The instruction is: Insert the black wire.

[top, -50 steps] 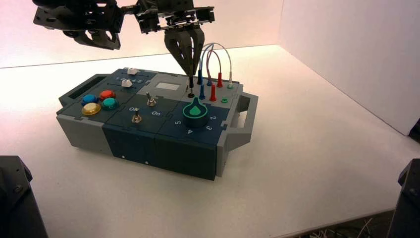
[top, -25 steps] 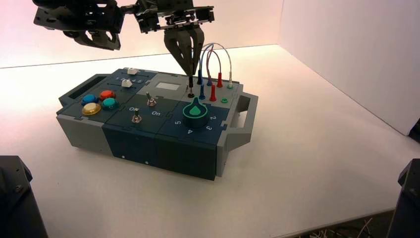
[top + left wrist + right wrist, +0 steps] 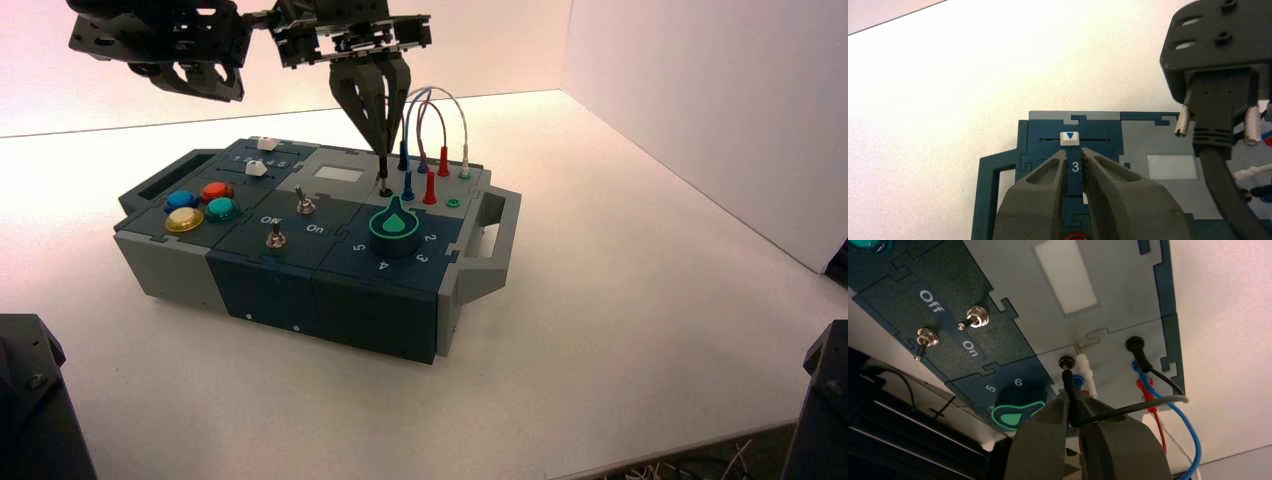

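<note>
My right gripper (image 3: 382, 148) hangs point-down over the box's wire panel, shut on the black wire's slim plug (image 3: 383, 166). In the right wrist view the plug (image 3: 1068, 385) sticks out from between the fingers (image 3: 1045, 430). Its tip is at the mouth of the black socket (image 3: 1065, 361); I cannot tell whether it touches. The black wire (image 3: 1148, 405) loops back to its other end, plugged into a second black socket (image 3: 1134, 344). My left gripper (image 3: 212, 88) is parked high over the box's far left, open and empty, with its fingertips (image 3: 1062, 156) above the slider panel.
Blue (image 3: 408, 185), red (image 3: 430, 187) and white (image 3: 465, 160) plugs stand close beside the black one, with their leads arching behind. The green knob (image 3: 395, 225) and two toggle switches (image 3: 977, 316) lie nearer the front. A white slider cap (image 3: 1069, 138) sits above the number 3.
My right gripper and the black plug have barely moved. The left arm has not moved.
</note>
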